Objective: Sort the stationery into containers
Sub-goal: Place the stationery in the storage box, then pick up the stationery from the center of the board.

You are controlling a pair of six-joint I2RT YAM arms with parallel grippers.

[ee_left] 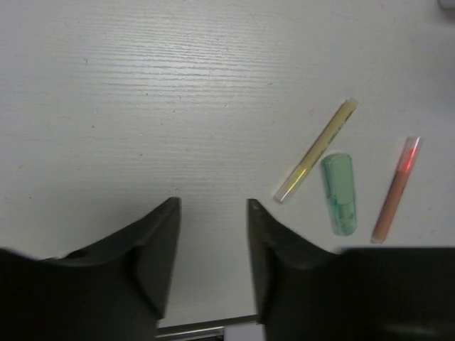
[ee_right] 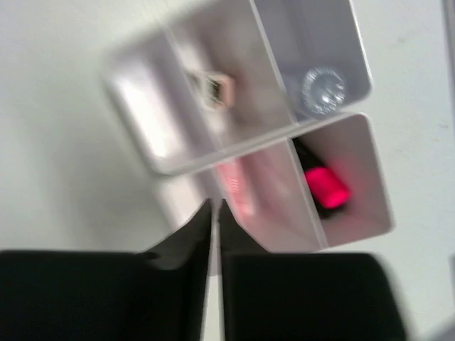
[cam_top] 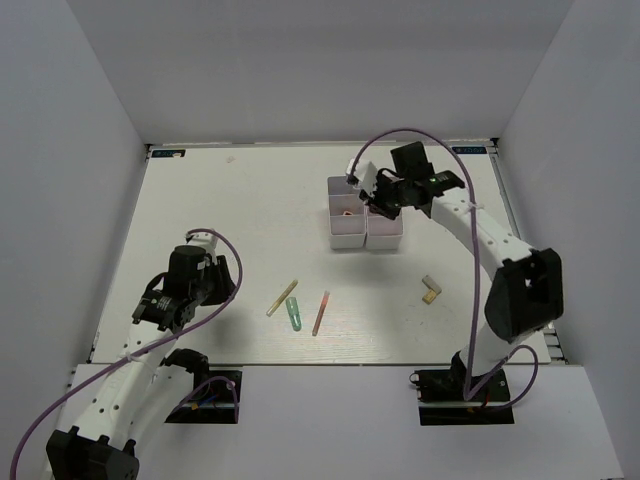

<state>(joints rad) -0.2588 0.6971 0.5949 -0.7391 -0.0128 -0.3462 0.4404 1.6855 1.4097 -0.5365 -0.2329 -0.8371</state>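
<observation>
The white organiser point(cam_top: 350, 228) stands right of the table's middle. In the blurred right wrist view point(ee_right: 370, 78) one compartment holds a black marker with a red-pink cap point(ee_right: 325, 186), another a small beige item point(ee_right: 213, 89), and a third a clear round piece point(ee_right: 323, 90). My right gripper point(cam_top: 378, 205) hovers over the organiser with its jaws shut and empty point(ee_right: 215, 206). On the table lie a tan stick point(cam_top: 282, 297), a green tube point(cam_top: 293, 313), an orange stick point(cam_top: 321, 312) and a beige block point(cam_top: 432, 289). My left gripper point(cam_top: 158, 308) is open and empty point(ee_left: 213, 206), left of the tan stick point(ee_left: 316, 150), green tube point(ee_left: 339, 193) and orange stick point(ee_left: 397, 190).
White walls enclose the table on three sides. The near table edge point(ee_left: 206, 328) shows just below my left fingers. The right arm's purple cable point(cam_top: 420, 135) arcs over the organiser's far side.
</observation>
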